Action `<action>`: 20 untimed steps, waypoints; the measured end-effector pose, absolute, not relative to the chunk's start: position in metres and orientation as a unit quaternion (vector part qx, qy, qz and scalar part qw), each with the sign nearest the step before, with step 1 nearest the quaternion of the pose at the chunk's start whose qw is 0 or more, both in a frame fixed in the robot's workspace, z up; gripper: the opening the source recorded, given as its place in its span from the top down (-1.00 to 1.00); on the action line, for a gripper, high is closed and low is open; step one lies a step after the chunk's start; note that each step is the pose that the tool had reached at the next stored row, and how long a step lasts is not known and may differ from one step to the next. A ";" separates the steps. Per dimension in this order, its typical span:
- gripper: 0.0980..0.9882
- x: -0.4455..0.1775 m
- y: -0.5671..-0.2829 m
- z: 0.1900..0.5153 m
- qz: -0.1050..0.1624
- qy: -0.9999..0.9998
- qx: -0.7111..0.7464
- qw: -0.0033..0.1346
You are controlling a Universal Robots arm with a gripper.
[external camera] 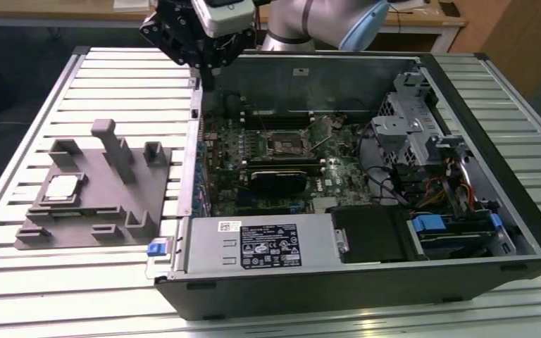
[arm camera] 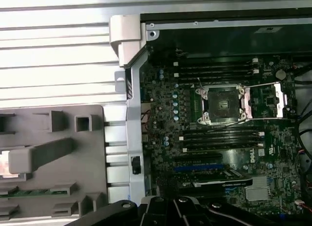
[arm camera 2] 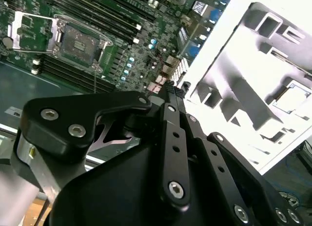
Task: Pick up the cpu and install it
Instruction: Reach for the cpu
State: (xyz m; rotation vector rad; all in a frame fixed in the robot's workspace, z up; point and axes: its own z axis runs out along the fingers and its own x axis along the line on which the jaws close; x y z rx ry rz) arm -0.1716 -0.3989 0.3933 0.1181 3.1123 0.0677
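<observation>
Hovering over the case (external camera: 346,289), fingers (external camera: 209,65) look closed, empty, though dim; cpu (external camera: 62,186) on fixture (external camera: 110,201)

- The tabletop (external camera: 110,282) carries two items, set side by side and just apart.
- The fixture block (external camera: 110,204) lies on the exterior view's left.
- The cpu (external camera: 62,187) lies flat in a recess on the fixture block, on the side away from the case.
- The computer case (external camera: 346,289) lies open-side up on the exterior view's right.
- The motherboard (external camera: 251,162) lies flat in the case, on the side nearest the fixture block.
- The socket (external camera: 284,143) sits on the motherboard, between rows of memory slots (external camera: 270,120).
- The power supply (external camera: 261,245) sits in the case in front of the motherboard.
- The drive cage (external camera: 421,120) stands in the case on the exterior view's right.
- The arm (external camera: 318,24) rises behind the case's far wall.
</observation>
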 end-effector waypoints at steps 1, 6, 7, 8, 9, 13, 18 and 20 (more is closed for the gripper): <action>0.98 -0.174 -0.399 0.393 0.022 0.999 0.038 0.013; 0.98 -0.186 -0.399 0.393 0.022 0.999 0.038 0.013; 0.98 -0.188 -0.399 0.393 0.022 0.999 0.038 0.013; 0.98 -0.189 -0.399 0.393 0.022 0.999 0.038 0.013; 0.98 -0.191 -0.399 0.393 0.022 0.999 0.038 0.013; 0.98 -0.198 -0.399 0.393 0.022 0.999 0.038 0.013; 0.98 -0.207 -0.399 0.393 0.022 0.999 0.038 0.013; 0.98 -0.211 -0.399 0.393 0.022 0.999 0.038 0.013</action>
